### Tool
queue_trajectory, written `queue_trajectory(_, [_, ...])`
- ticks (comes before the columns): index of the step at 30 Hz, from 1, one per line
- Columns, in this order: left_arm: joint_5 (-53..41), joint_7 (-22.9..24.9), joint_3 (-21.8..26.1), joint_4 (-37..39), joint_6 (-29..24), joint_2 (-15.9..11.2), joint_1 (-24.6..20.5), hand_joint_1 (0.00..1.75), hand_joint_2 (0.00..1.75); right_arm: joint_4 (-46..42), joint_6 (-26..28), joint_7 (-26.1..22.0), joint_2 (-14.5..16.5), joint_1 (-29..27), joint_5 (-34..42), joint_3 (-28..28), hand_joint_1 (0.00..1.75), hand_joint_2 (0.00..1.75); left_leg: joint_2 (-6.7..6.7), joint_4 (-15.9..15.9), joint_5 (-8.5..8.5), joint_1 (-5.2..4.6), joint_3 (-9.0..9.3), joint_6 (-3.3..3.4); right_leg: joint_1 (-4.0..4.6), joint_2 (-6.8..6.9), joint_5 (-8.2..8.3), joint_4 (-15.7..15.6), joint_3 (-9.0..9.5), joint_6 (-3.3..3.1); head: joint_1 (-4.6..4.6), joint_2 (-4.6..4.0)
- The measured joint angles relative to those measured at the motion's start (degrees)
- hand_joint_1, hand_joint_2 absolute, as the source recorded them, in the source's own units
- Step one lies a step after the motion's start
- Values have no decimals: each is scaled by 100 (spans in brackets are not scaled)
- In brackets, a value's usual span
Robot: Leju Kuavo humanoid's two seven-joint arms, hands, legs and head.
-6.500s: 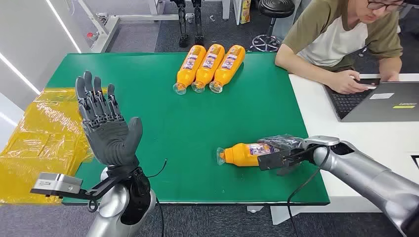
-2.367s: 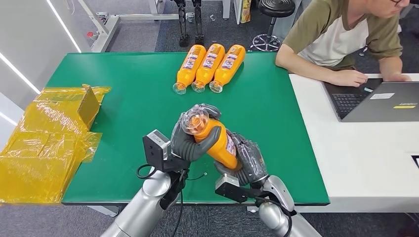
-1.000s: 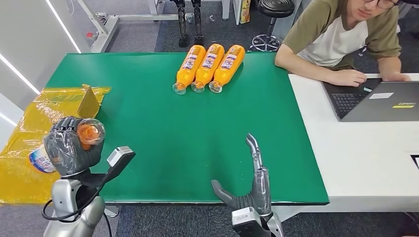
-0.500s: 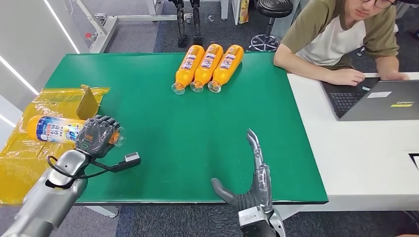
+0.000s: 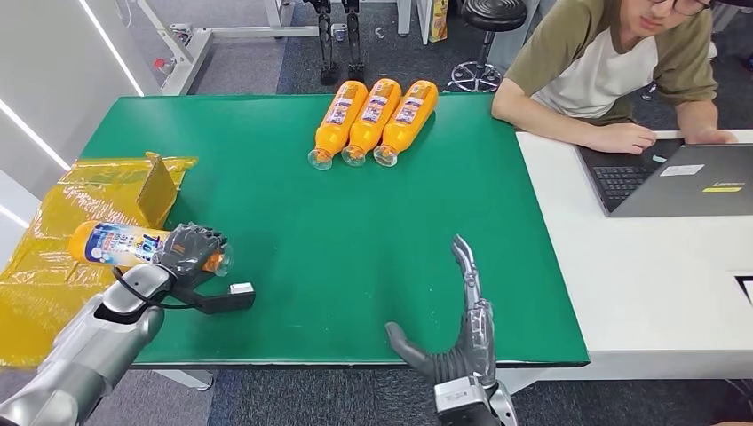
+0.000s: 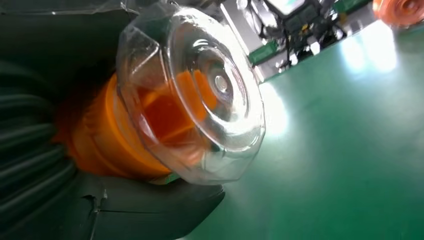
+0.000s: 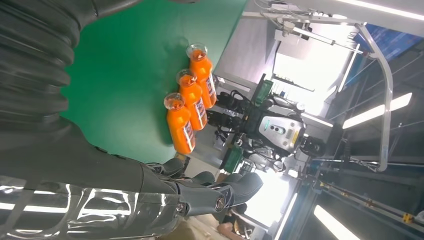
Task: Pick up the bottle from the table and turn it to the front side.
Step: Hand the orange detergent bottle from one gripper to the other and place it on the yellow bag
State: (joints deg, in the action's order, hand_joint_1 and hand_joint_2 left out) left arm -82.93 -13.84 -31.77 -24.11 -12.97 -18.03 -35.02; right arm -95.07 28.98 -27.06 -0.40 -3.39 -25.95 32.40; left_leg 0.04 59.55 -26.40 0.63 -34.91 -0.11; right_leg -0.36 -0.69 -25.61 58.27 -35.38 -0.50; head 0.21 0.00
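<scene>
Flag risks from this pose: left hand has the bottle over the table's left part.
1. The left hand grips the bottle near its cap end, with most of the body sticking out past the fingers; it could tip or slip.
2. The bottle hangs over the yellow bags on the green table; a drop lands there.
3. A cable loops at the left wrist and might snag.

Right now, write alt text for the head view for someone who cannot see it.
The left hand grips an orange bottle sideways over yellow plastic sheeting on a green table. The right hand is open; three bottles lie at the far edge.
</scene>
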Motion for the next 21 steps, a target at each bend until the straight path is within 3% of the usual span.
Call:
queue_trajectory(9, [664,-48,46,162,-89,183,-58,0,175,-11,27,81,18,-5,-89,-40,0,175,-1,0,0,-2,0,0,0,2,0,0,1,0,0,0])
queue_trajectory(17, [1846,-691,447,158,-69,405,-52,0,175,-26,61,106,28,-44,-113,-59,0,175,-2,1,0,-1,0,0,-1,3,0,-1,1,0,-2,0])
queue_trajectory(21, [2009,-782,516,150,-71,433,-46,0,175,-27,66,105,30,-58,-113,-67,0,175,-3,1,0,-1,-1,0,-1,4,0,-1,2,0,-2,0])
